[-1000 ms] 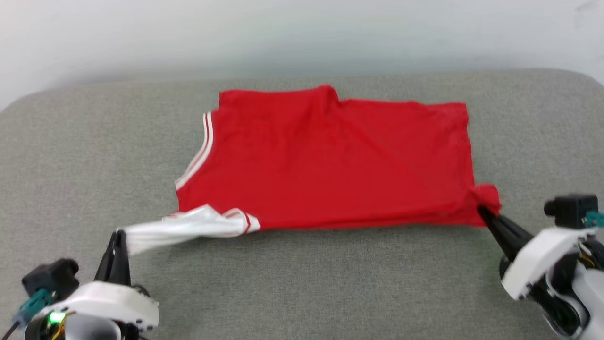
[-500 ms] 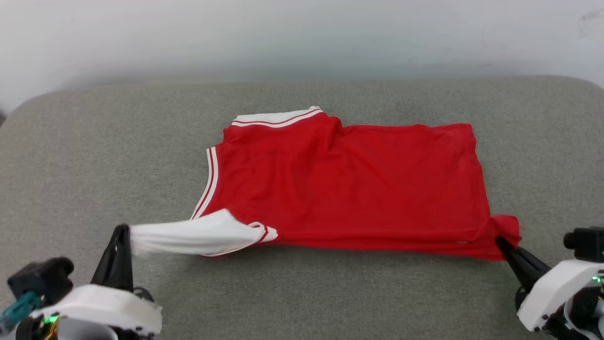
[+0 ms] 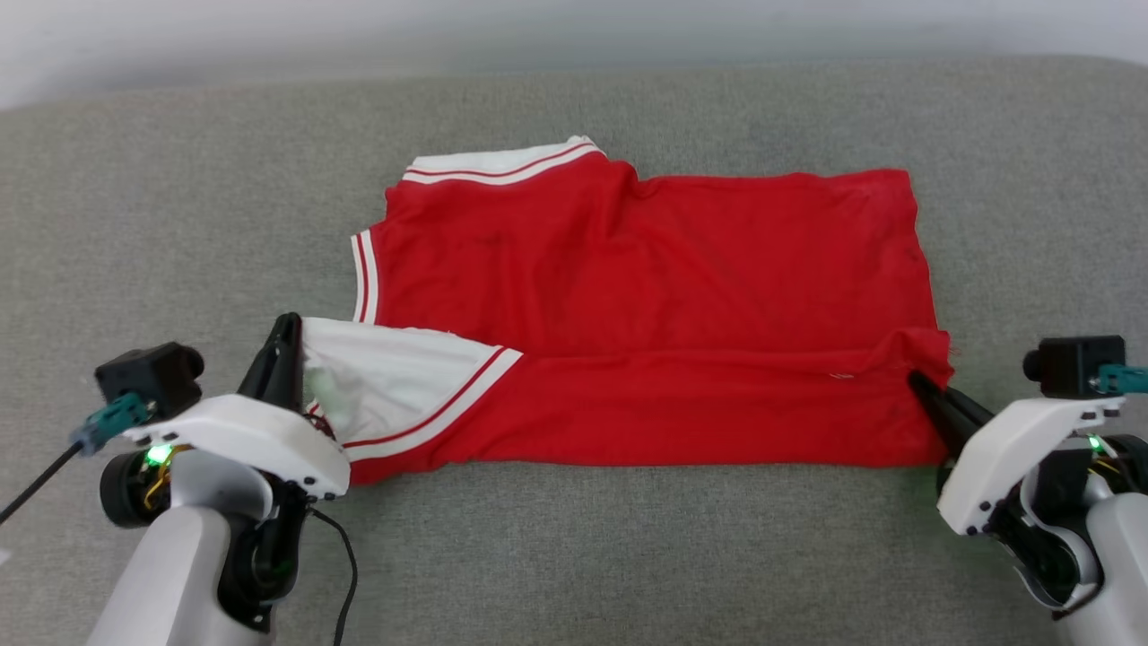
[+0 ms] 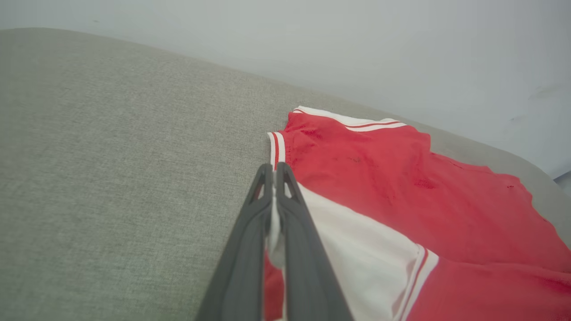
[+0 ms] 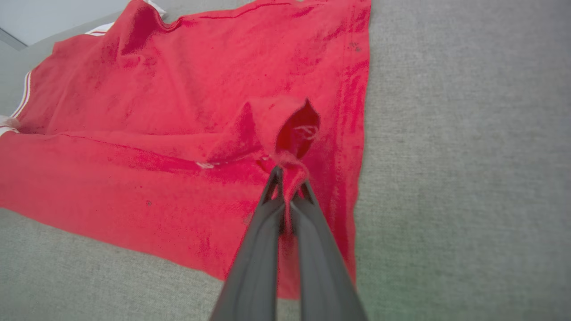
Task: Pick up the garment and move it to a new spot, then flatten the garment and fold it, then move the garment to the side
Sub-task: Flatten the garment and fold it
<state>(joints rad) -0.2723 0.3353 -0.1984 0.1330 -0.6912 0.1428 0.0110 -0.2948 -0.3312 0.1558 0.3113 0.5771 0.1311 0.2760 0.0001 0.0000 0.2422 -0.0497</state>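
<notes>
The red garment [image 3: 646, 269] lies spread on the grey cushion, its plain red face up; no print shows. Its near edge is turned over toward the middle as a long band [image 3: 682, 413]. My left gripper [image 3: 289, 334] is shut on the white sleeve [image 3: 395, 377] at the garment's near-left corner; in the left wrist view the gripper [image 4: 273, 171] pinches white cloth [image 4: 357, 249]. My right gripper [image 3: 917, 381] is shut on the bunched red hem corner [image 3: 924, 354] at the near right, and in the right wrist view that gripper [image 5: 289, 174] grips a puckered fold [image 5: 285, 129].
The grey cushion [image 3: 179, 224] stretches wide on both sides of the garment and in front of it. A pale wall [image 3: 269, 36] runs behind its far edge. A black cable [image 3: 345, 565] hangs by my left forearm.
My left gripper has carried the white sleeve in toward the body; the garment's near edge was already folded in a band. The white sleeve went from stretched out sideways to lying on the red. The camera also shifted.
</notes>
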